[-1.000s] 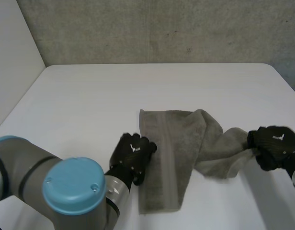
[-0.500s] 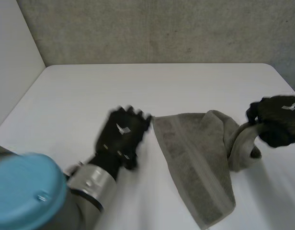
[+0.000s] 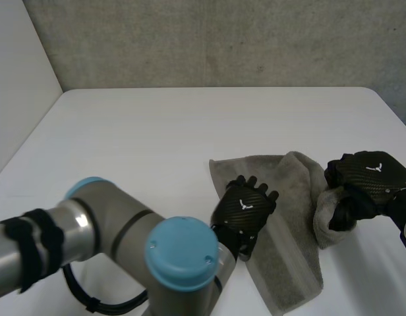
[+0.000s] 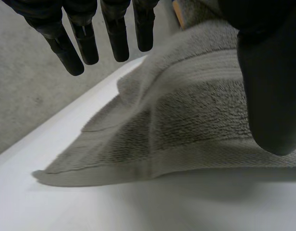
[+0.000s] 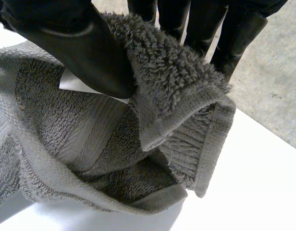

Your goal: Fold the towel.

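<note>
My right hand (image 3: 368,174) is clamped on the towel's (image 3: 292,197) bunched end, thumb against fingers. The rest lies flat on the table (image 3: 157,131), stretching from that hand to under my left hand (image 3: 246,210), whose fingers are straight and grip nothing. I'd grip the towel with my left hand and draw it to the left.

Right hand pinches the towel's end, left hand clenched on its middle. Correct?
No. The left hand is open over the towel's middle, fingers straight, as the left wrist view shows. The right hand does pinch the end.
</note>
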Motion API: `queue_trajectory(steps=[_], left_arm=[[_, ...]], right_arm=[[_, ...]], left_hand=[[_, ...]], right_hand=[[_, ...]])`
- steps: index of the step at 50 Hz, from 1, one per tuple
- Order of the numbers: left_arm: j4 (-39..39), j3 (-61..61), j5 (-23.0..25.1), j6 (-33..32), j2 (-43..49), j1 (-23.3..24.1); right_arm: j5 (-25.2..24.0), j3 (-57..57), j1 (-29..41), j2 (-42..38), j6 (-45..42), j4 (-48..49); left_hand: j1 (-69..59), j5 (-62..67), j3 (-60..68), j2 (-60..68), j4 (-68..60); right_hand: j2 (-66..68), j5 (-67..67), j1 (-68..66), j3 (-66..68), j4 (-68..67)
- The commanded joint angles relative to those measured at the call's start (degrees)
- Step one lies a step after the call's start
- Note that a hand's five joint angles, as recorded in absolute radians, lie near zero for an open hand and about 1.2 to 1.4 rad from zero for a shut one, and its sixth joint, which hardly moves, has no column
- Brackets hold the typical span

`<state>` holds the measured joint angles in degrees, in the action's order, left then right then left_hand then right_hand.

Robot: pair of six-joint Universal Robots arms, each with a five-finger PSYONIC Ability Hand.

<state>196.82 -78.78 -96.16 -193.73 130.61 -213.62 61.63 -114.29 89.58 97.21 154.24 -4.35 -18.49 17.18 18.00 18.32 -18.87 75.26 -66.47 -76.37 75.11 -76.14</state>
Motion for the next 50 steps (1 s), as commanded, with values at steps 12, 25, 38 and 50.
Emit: queue_trajectory(steps=[12, 25, 38, 50], left_arm=[[-10.14, 12.51, -1.05, 0.64, 7.55, 0.75], [-9.26, 6.36, -7.82, 4.68, -9.94, -3.64], [-3.46, -14.82, -7.29, 4.68, -26.55, -18.23], [1.72, -25.81, 6.59, 4.86, -30.25, -35.28]], right_arm=[[-0.28, -1.20, -1.25, -2.20, -0.34, 1.80], [-0.90, -1.64, -1.51, -2.02, -0.34, 1.80], [-4.50, 3.88, -4.48, 0.17, 7.63, 0.57], [-6.88, 16.99, -13.64, -14.24, 12.14, -1.28]], left_hand=[[-61.51, 52.82, 62.00, 61.68, -61.13], [-61.51, 52.82, 62.00, 61.68, -61.13], [-61.51, 52.82, 62.00, 61.68, -61.13], [-61.51, 52.82, 62.00, 61.68, -61.13]], right_hand=[[3.46, -2.24, -2.35, 3.60, -2.57], [3.29, -2.08, -2.18, 3.43, -2.40], [3.29, -2.08, -2.18, 3.43, -2.40], [1.27, -0.06, -0.16, 1.42, -0.39]])
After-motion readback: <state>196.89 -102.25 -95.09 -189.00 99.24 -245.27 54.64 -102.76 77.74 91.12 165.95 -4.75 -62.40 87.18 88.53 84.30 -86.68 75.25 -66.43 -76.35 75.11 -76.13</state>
